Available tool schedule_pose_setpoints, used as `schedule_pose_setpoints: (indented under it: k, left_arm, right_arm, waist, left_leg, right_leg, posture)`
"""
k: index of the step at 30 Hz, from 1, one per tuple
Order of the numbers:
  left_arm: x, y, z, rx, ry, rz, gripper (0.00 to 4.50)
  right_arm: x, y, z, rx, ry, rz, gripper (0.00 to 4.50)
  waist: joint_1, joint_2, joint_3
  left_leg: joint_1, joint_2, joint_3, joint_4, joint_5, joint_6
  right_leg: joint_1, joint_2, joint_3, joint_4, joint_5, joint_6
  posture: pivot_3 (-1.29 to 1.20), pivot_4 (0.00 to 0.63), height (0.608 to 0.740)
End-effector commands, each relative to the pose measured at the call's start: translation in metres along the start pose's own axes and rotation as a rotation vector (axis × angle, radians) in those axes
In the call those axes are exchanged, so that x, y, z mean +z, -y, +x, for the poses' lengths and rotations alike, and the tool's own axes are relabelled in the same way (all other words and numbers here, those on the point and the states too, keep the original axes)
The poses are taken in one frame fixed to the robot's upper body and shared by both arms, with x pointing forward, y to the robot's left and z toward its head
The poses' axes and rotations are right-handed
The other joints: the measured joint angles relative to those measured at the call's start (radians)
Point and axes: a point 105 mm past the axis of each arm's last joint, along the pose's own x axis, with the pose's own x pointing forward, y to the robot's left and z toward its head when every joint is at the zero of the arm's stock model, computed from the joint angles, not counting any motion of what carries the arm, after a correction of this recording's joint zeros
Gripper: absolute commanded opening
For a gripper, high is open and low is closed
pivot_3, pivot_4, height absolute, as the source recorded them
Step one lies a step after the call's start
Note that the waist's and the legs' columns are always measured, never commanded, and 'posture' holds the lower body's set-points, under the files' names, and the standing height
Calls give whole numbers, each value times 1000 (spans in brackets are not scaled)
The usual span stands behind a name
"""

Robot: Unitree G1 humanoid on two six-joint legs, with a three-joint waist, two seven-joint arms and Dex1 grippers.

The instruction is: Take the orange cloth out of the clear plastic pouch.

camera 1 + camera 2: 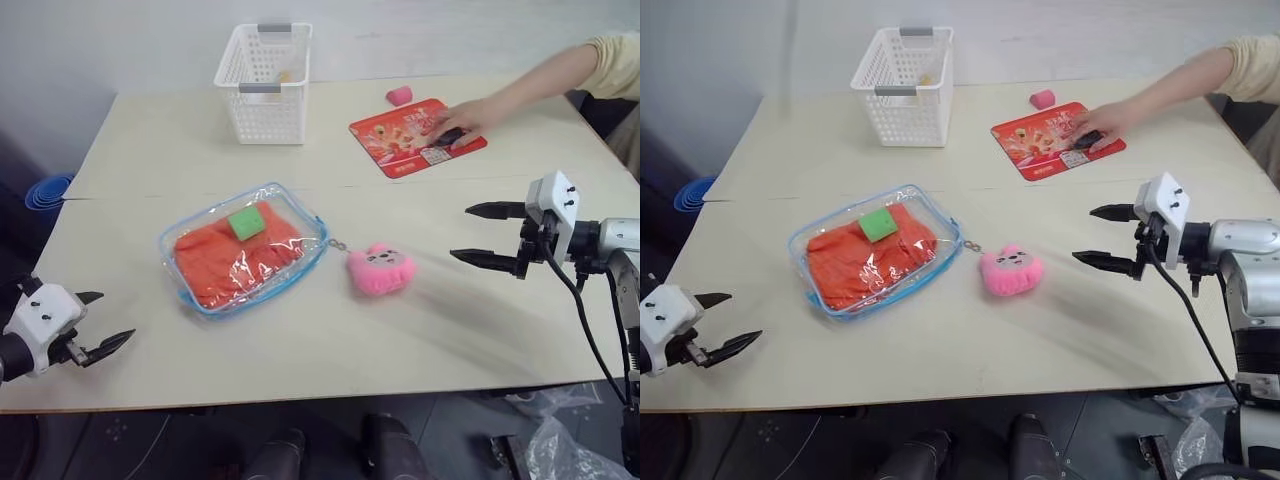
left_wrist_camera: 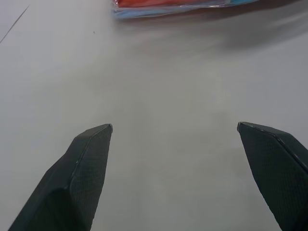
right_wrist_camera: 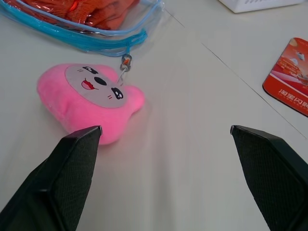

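Note:
The clear plastic pouch, edged in light blue, lies flat on the table left of centre. Inside it sits the wrinkled orange cloth with a small green square resting over it. A short chain links the pouch to a pink plush charm on its right. My left gripper is open near the table's front left corner, well short of the pouch. My right gripper is open on the right, its fingers pointing toward the charm, nothing between them. The pouch's edge lies ahead of the left fingers.
A white mesh basket stands at the back. A red printed card lies at the back right with a person's hand on it, and a small pink object behind it. The pouch and the charm lie between the grippers.

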Motion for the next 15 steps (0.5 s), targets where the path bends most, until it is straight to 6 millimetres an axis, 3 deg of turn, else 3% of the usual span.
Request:
schedule_pose_setpoints:
  k: [1, 15]
  left_arm:
    - [5, -9, -3, 35, 4, 26, 4344]
    - [8, -9, 1, 44, 31, 11, 4344]
  right_arm:
    - [12, 3, -1, -16, 35, -44, 4500]
    - [7, 2, -1, -37, 34, -53, 4500]
  waist:
    - [0, 0, 0]
    - [-1, 0, 0]
  left_leg:
    - [0, 0, 0, 0, 0, 0]
    - [0, 1, 1, 0, -1, 0]
  right_leg:
    - [0, 0, 0, 0, 0, 0]
    - [0, 1, 1, 0, 0, 0]
  posture:
    - [0, 150, 740]
    - [0, 150, 740]
